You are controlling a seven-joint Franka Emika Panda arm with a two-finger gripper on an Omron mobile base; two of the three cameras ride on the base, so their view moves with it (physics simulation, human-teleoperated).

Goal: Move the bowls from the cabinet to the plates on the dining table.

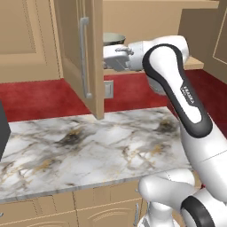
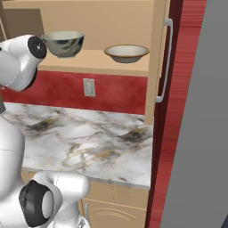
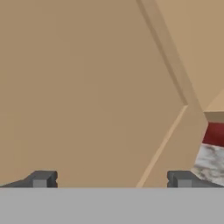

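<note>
Grey-green bowl (image 1: 114,39) half behind door (image 1: 80,53)

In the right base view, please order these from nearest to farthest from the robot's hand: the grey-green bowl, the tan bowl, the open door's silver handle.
1. Grey-green bowl: on the cabinet shelf, just right of the hand.
2. Tan bowl: further right on that shelf.
3. Silver handle: on the open door, far right.

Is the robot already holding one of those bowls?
No. Both bowls, the deep grey-green bowl and the shallow tan bowl, sit on the cabinet shelf, and nothing lies between the parted gripper fingertips.
</note>
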